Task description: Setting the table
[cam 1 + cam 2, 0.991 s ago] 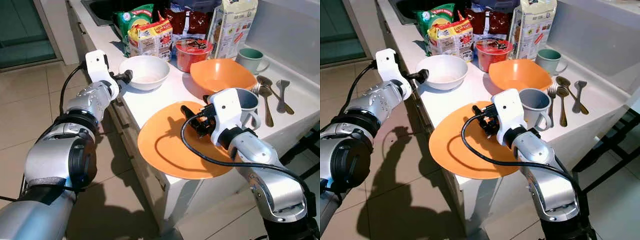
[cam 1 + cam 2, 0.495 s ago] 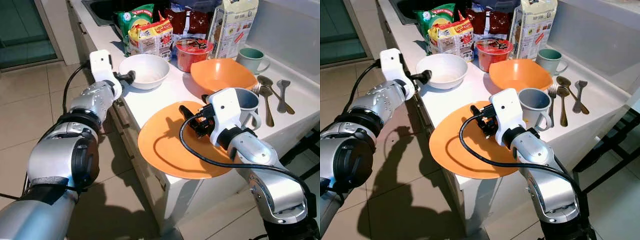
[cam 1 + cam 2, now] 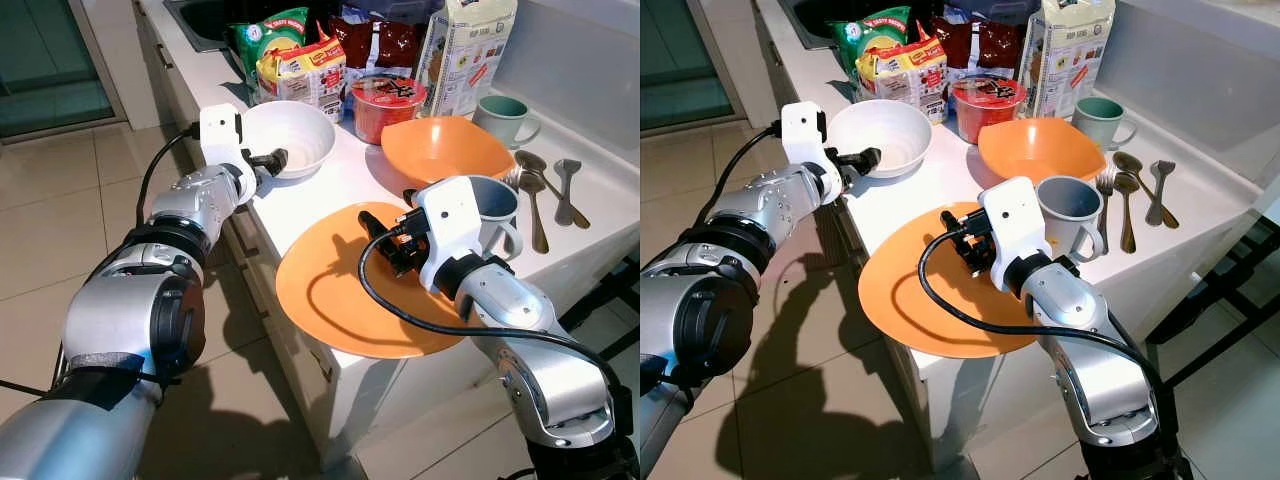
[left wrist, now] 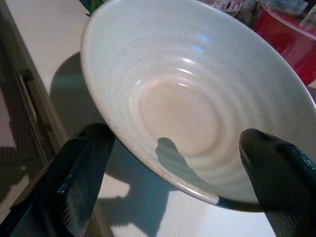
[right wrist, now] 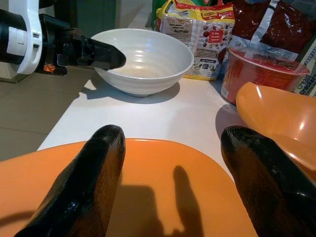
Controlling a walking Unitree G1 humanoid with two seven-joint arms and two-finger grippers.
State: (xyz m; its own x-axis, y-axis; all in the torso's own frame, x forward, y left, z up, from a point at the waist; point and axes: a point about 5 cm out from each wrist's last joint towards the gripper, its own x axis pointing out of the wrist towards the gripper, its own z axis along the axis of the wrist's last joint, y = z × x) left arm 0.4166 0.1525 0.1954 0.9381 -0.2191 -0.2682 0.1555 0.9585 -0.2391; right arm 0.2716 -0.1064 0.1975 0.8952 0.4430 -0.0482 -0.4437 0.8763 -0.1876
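- Since the earlier frames, left gripper (image 3: 277, 158) had advanced along the counter edge to the near rim of the white bowl (image 3: 295, 135); earlier it sat short of that rim. Right arm had barely shifted.
- White bowl: glazed ceramic, round, faint concentric ridges inside, pale tan patch at the bottom. It stood upright, mouth up, on the white counter (image 3: 330, 185), just in front of the snack packets (image 3: 297, 68).
- Left gripper fingers (image 4: 81, 168) were spread wide, one on each side of the bowl's near rim in the left wrist view; whether they touched the rim I could not tell. Nothing was clamped.
- Orange plate (image 3: 330, 290): flat, round, smooth plastic look, lying on the counter nearer the robot than the white bowl, its near edge overhanging the counter edge.
- Right gripper (image 3: 385, 243) hovered low over the plate's far half, fingers (image 5: 94, 177) apart, holding nothing, pointing toward the white bowl.
- Orange bowl (image 3: 445, 148): wavy-rimmed, glossy, to the right of the white bowl.
- Red lidded tub (image 3: 387, 103) stood between the two bowls, slightly further back.
- Grey mug (image 3: 495, 215) stood right of the plate, just behind the right wrist; green mug (image 3: 503, 118) further back.
- Metal spoons and fork (image 3: 545, 190) lay right of the orange bowl, long axes running roughly toward and away from the robot.
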